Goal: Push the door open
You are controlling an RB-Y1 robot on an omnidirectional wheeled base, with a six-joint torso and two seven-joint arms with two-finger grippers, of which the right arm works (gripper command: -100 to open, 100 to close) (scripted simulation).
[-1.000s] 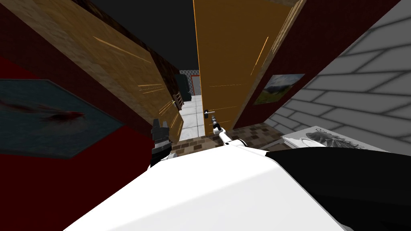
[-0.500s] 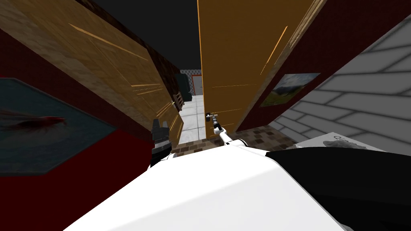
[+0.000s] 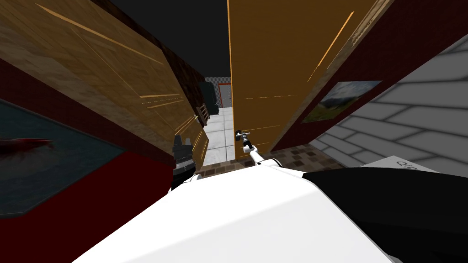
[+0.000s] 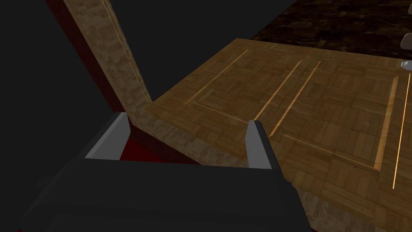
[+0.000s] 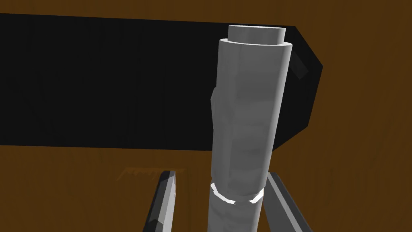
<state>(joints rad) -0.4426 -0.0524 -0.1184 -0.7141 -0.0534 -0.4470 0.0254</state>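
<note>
An orange-brown door (image 3: pixel 274 68) stands ajar ahead of me, with its free edge near the middle of the head view. Its grey lever handle (image 3: pixel 241 133) sits on a dark plate (image 5: pixel 100 80). My right gripper (image 3: pixel 244 138) reaches out to that handle. In the right wrist view the handle (image 5: pixel 245 121) runs between the open fingers of the right gripper (image 5: pixel 220 174); one finger lies against it and the other stands a little off. My left gripper (image 3: pixel 182 139) is open and holds nothing, raised beside a wooden panelled leaf (image 4: pixel 314 112).
The wooden panelled leaf (image 3: pixel 137 82) slants along my left. Between it and the door, a narrow gap shows a pale tiled floor (image 3: pixel 219 132). A dark red wall with a landscape picture (image 3: pixel 340 100) and a grey brick wall (image 3: pixel 411 114) close the right side.
I have moved forward toward the door, so it and the walls spread outward. My right gripper has stayed at the handle. The left arm is unchanged.
</note>
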